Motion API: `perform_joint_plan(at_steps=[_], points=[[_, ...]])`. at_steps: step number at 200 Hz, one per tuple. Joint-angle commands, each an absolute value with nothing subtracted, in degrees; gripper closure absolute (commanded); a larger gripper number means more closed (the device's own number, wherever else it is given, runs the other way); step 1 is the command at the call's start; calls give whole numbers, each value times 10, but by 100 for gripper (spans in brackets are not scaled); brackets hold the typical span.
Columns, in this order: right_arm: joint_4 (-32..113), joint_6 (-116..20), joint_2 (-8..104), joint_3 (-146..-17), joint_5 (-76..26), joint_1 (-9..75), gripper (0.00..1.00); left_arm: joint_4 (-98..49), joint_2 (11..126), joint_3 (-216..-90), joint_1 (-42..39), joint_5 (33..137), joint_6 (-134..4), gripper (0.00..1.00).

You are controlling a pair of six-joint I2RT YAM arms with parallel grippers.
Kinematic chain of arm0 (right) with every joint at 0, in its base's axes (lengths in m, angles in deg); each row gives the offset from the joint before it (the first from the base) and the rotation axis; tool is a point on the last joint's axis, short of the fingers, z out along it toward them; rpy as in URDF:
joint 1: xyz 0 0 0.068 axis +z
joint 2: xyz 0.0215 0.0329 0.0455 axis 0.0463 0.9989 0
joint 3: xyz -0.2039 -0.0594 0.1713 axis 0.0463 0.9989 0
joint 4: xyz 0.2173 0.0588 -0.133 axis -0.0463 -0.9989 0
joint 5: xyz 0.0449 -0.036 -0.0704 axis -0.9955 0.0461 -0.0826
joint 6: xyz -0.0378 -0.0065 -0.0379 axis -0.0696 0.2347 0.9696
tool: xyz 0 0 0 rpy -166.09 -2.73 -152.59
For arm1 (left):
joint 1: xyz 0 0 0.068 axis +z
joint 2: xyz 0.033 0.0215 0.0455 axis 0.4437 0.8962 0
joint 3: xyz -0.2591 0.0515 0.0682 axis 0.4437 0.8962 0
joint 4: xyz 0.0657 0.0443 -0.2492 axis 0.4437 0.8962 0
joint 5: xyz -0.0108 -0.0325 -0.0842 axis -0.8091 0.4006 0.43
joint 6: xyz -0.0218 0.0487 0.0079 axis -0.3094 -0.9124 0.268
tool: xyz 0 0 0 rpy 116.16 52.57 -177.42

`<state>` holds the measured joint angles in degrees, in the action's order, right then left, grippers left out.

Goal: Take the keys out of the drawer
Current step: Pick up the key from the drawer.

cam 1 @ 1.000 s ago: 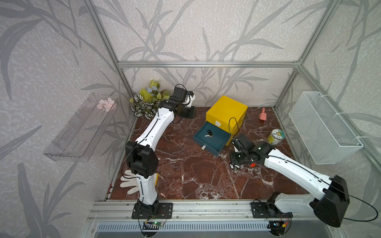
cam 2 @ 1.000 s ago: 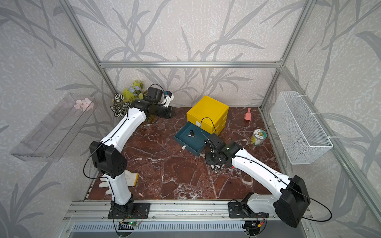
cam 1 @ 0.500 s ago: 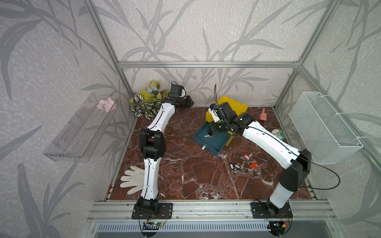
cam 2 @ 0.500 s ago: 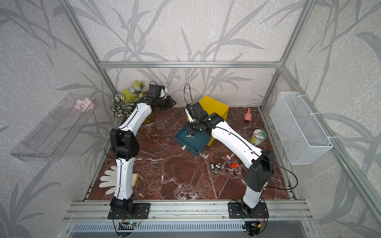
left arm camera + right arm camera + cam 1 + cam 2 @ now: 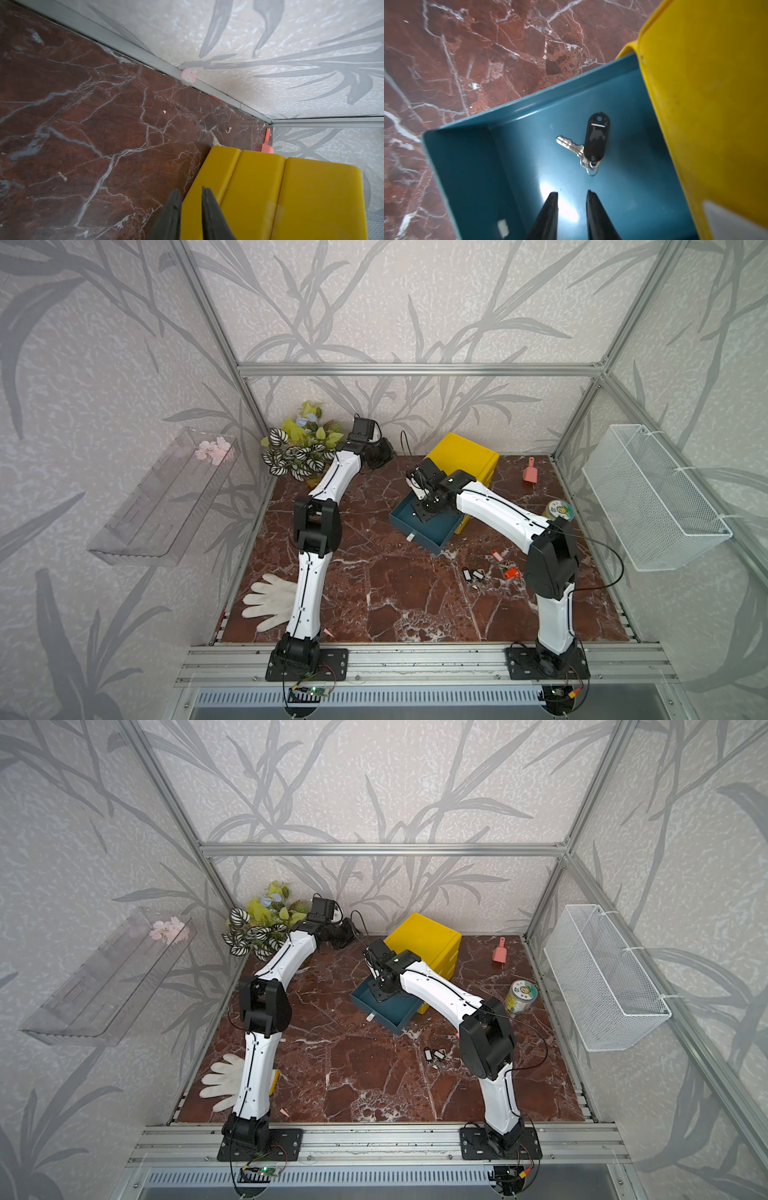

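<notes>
One of the keys [image 5: 591, 143], silvery with a black tag, lies on the floor of the pulled-out teal drawer [image 5: 508, 116]. My right gripper [image 5: 572, 192] hangs open just short of it, nothing between its fingers. In both top views that gripper [image 5: 430, 508] [image 5: 384, 992] is over the drawer [image 5: 432, 531] [image 5: 395, 1015] and hides the key. More keys [image 5: 473, 574] [image 5: 434, 1054] with black-and-white tags and a red-tagged bunch [image 5: 512, 572] lie on the marble floor nearer the front. My left gripper [image 5: 384, 452] [image 5: 191, 191] is open and empty at the back.
The yellow cabinet [image 5: 469, 460] [image 5: 291, 197] stands behind the drawer. A pink scoop [image 5: 530, 475] and a jar [image 5: 559, 510] are at the right, a plant [image 5: 299, 448] at back left, a white glove [image 5: 270, 601] at front left. A wire basket [image 5: 648, 497] hangs on the right wall.
My right arm left keys on the floor at front right and swung back to above the drawer. My left arm folded more upright, its gripper staying at the back.
</notes>
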<state>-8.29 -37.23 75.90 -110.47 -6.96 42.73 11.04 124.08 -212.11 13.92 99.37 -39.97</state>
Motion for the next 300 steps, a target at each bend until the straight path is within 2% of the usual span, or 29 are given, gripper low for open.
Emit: perform_joint_plan(at_steps=[1,76,218,300], points=[[-109,-352,784,-1129,-43,428,73,113,1204,-2090,139,996,-408,78],[-106,-347,820,-1136,-3,428,75,131,1186,-2082,138,993,-423,78],[-82,-333,838,-1120,-36,409,79,131,1181,-2075,134,986,-424,78],[-63,-321,817,-1109,-43,405,94,130,1181,-2075,132,983,-421,78]])
